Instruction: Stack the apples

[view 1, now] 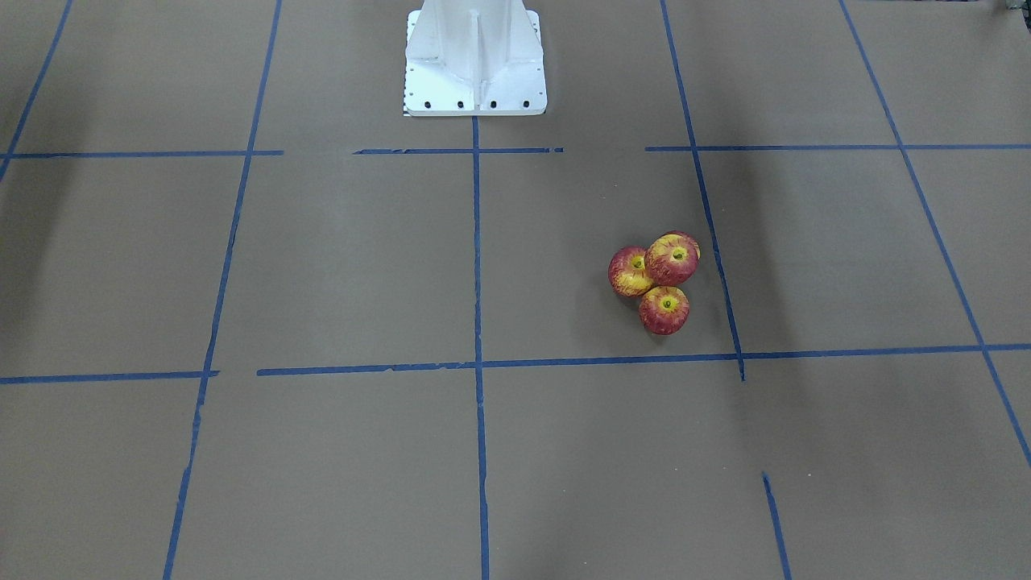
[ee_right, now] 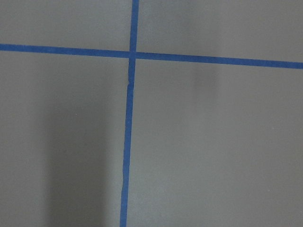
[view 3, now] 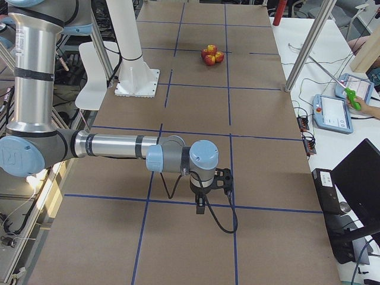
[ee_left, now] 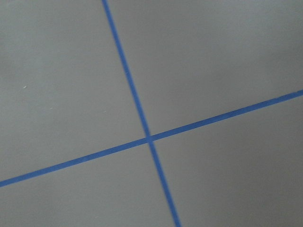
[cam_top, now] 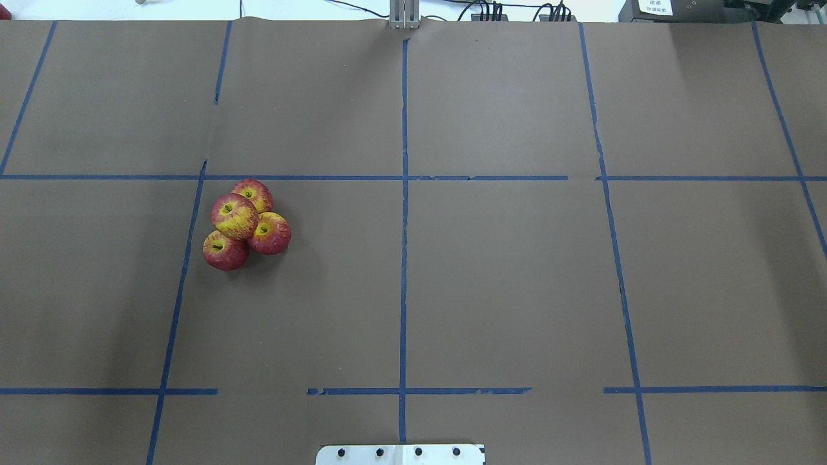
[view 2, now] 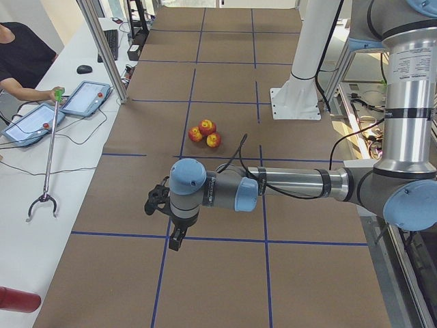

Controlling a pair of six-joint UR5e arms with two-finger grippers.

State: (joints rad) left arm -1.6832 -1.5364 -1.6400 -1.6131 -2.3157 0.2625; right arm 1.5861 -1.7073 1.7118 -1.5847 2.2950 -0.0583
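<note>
The apples (cam_top: pixel 249 226) sit in one tight pile on the robot's left half of the table (cam_top: pixel 504 284), in the middle row of squares, just right of a blue tape line (cam_top: pixel 183 271). Three of them lie on the brown paper, touching one another with stems up. The fourth apple (cam_top: pixel 234 216) rests on top of those three (its yellow hollow also faces up). The pile lies free of both grippers.

The white pedestal (view 1: pixel 475 60) stands at the near edge at mid-table, well apart from the fruit. The left gripper (view 2: pixel 176 240) hangs above a tape line toward the table's left end, well apart from the apples. It shows only from the side, so I cannot tell whether its jaws are parted or closed. The right gripper (view 3: pixel 202 206) hangs above the table's right end, and its jaws cannot be judged either. An operator (view 2: pixel 20 58) sits at the bench beyond the far edge, near a tablet (view 2: pixel 87 97).
</note>
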